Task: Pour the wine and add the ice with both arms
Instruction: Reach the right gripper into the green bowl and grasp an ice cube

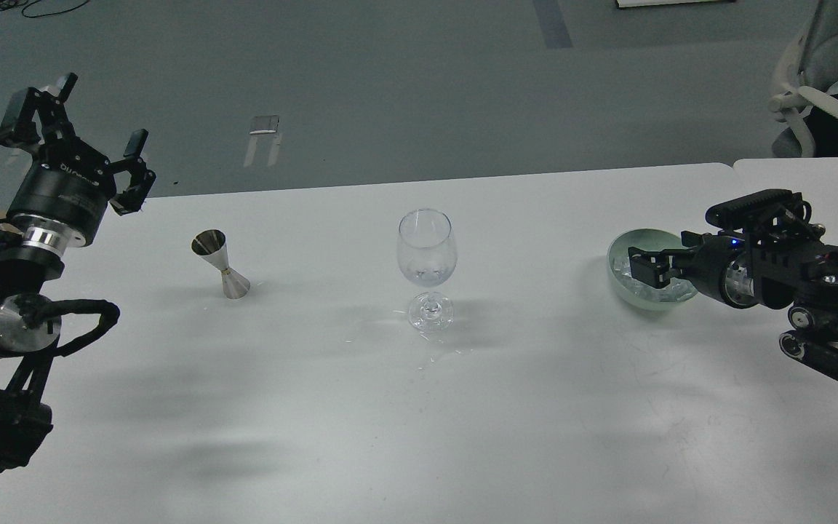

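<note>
A grey floor stretches behind a white table [535, 407], with part of a pale office chair [819, 80] at the upper right corner and a second white tabletop butted against the first on that side. Near the middle of the table stands a clear stemmed glass [427, 268], upright on its round foot; the wine [426, 275] is only a faint, colourless trace low in the bowl, hard to make out. To its left, well apart, a steel jigger [220, 263] stands upright on one of its cones. At the right side of the table sits a pale green bowl [626, 247] holding the ice [670, 292], a heap of small glassy cubes with whitish glints. The right gripper [644, 271] reaches in from the right edge, slanting down over the bowl's inside, its dark fingers low among or just above the cubes; whether they are apart or pinching a cube cannot be told from this angle. The left gripper [77, 138] is raised over the table's far left corner, pointing about level, its fingers spread wide with nothing between them, well apart from the jigger.
</note>
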Controlling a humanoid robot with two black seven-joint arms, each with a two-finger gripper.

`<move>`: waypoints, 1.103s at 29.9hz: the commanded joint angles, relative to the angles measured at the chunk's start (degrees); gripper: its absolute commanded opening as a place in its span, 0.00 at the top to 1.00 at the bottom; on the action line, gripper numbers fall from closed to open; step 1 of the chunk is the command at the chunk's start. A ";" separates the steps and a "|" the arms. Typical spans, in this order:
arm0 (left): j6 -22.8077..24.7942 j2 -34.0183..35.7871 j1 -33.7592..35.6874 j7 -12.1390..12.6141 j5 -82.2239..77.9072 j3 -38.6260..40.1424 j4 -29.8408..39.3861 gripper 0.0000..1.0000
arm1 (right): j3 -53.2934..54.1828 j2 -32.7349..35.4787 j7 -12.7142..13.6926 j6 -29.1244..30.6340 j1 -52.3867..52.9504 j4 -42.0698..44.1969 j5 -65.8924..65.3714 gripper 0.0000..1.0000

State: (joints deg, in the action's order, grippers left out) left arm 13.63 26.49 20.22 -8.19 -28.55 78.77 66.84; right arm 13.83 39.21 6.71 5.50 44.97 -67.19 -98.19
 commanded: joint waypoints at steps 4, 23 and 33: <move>-0.09 0.05 0.00 0.02 0.51 0.07 -1.45 0.02 | -0.03 -0.10 0.15 -0.05 -0.23 -0.04 -0.87 0.29; -0.09 0.14 -0.09 0.02 0.69 0.15 -1.54 0.02 | -0.03 0.25 3.49 0.04 -0.85 -1.10 -2.89 0.29; -0.62 0.40 0.26 0.37 4.82 0.77 -1.45 0.02 | 0.06 -0.36 4.46 0.13 -1.11 -1.01 -2.71 0.36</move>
State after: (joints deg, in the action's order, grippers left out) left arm 12.96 26.69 20.38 -7.84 -24.10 79.53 65.38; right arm 13.93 38.88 10.97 5.54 43.86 -68.22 -101.07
